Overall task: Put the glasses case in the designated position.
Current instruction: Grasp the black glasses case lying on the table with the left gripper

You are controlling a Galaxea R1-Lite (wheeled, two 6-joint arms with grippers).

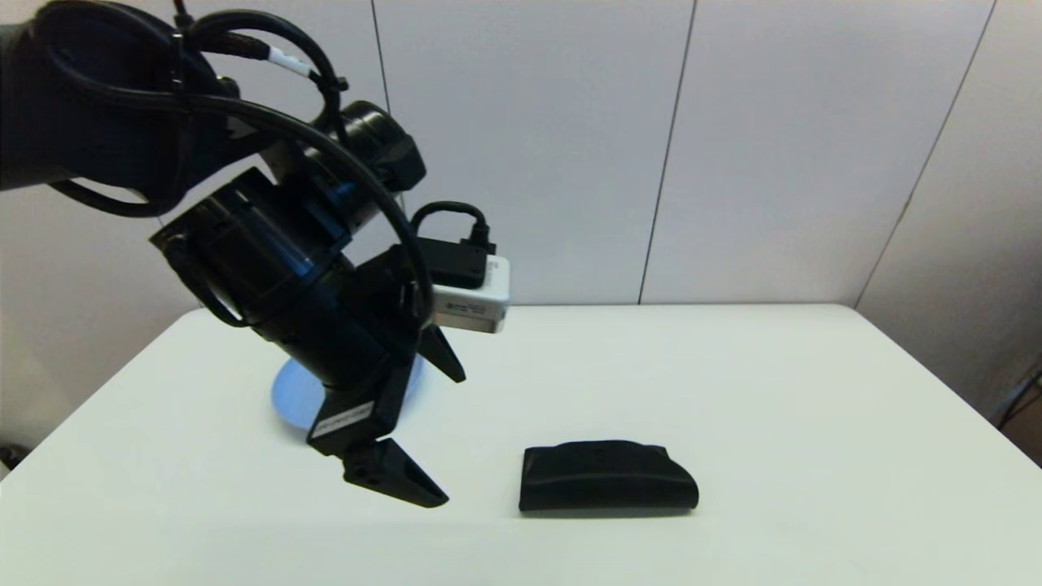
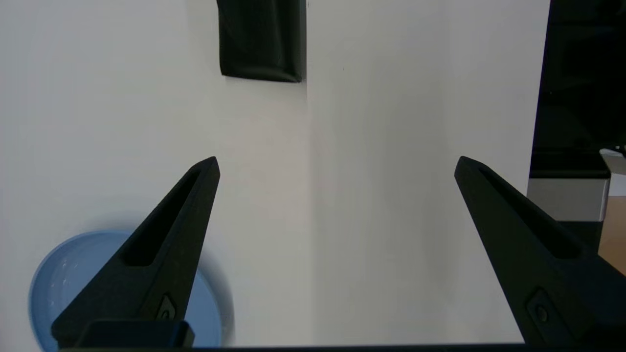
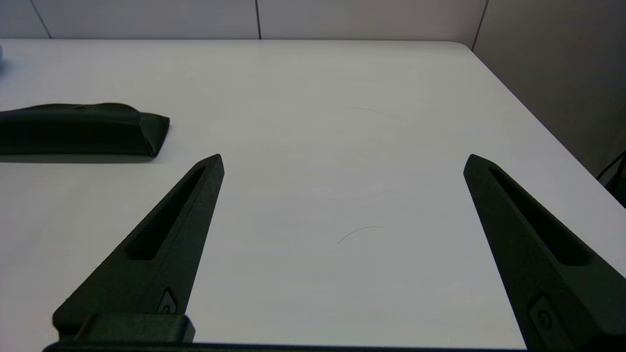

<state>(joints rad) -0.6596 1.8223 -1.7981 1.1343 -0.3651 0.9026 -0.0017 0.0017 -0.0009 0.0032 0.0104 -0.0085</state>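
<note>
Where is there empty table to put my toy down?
The table is bare right of the glasses case, out to its right edge, and behind the case toward the wall. It is crowded on the left, where the left gripper hangs open by the blue plate.

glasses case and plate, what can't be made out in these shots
- Light blue plate: head view, mostly hidden behind the open left gripper; left wrist view, partly behind one finger.
- Glasses case: left wrist view, far end cut off by the edge; right wrist view, one end cut off too.
- Right gripper: open, outside the head view.
- Designated position: nothing marks it on the table.
</note>
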